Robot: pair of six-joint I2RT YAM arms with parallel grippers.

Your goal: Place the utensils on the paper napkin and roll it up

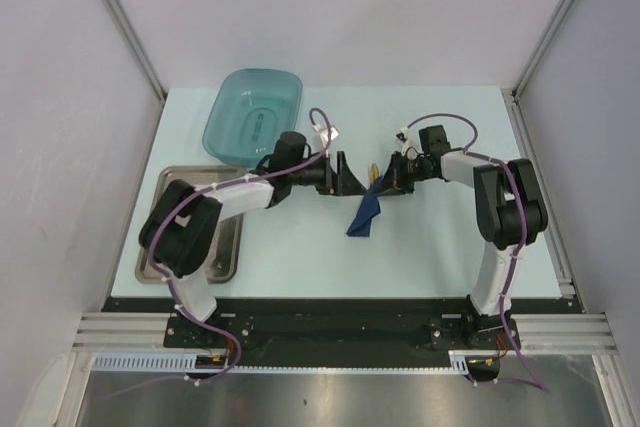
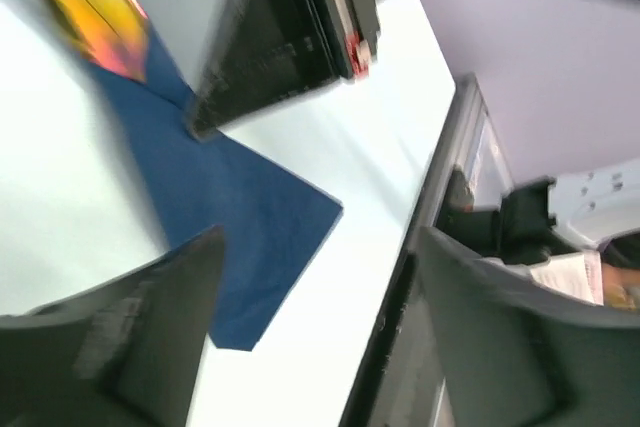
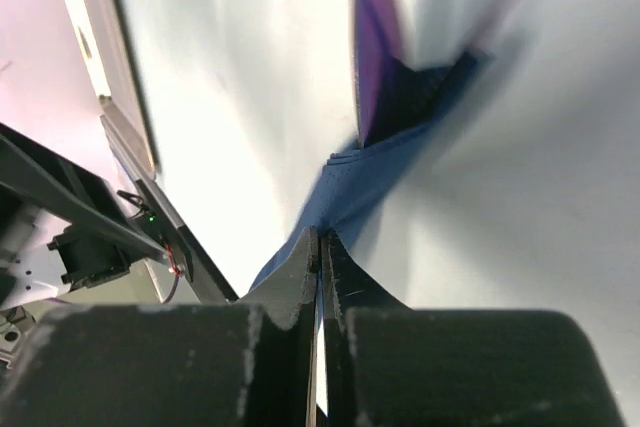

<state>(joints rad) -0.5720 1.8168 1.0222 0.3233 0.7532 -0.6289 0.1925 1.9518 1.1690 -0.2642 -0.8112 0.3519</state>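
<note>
Right gripper (image 3: pixel 318 239) jaws clamped on paper napkin (image 1: pixel 364 217), mid-frame; left gripper (image 2: pixel 320 239) jaws apart. Advisable: pull slowly, flattening it on worktop (image 1: pixel 300 247).

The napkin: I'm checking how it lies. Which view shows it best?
Left wrist: the paper napkin lies large there, its corner clear. Top external shows it small between the arms; right wrist shows a blurred strip at the right gripper's shut fingertips.

We count 1 left gripper (image 1: pixel 356 175), 1 right gripper (image 1: pixel 382 187), 1 paper napkin (image 1: pixel 364 219), 1 teal tub (image 1: pixel 252 112), 1 metal tray (image 1: pixel 228 247); the utensils (image 1: pixel 372 170) we cannot count.
</note>
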